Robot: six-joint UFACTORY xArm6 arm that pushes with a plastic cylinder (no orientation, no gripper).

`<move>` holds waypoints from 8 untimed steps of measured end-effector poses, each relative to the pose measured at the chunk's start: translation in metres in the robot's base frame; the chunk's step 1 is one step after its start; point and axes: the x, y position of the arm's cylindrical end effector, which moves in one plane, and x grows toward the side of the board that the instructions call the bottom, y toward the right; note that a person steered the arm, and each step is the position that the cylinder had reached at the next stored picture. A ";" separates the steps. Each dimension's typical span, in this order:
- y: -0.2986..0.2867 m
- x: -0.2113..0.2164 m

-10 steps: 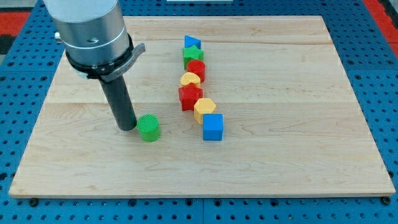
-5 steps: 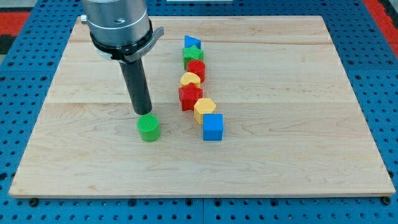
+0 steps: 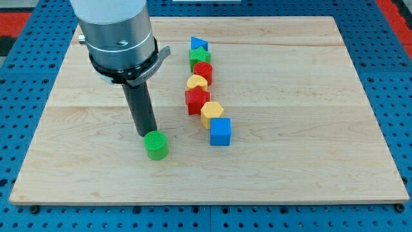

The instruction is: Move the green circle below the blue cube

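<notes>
My tip (image 3: 147,133) (a bare rod, no jaws) apparently touching the upper-left edge of the green plastic circle (image 3: 155,145), blue plastic cube (image 3: 220,131) to its right, light wooden board (image 3: 309,148)

Wooden board (image 3: 309,148) lying on a blue pegboard surface (image 3: 19,96). My tip (image 3: 147,133) is sitting against the upper-left edge of the green circle (image 3: 155,145), which is resting left of and slightly below the blue cube (image 3: 221,131). A touching column is running up from the cube: yellow hexagon (image 3: 211,113), red star (image 3: 196,100), yellow half-round block (image 3: 197,82), red cylinder (image 3: 203,71), green star (image 3: 199,57), blue triangle (image 3: 198,44).
</notes>
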 end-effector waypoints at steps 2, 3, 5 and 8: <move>0.000 -0.006; -0.028 -0.002; -0.042 0.007; 0.009 0.017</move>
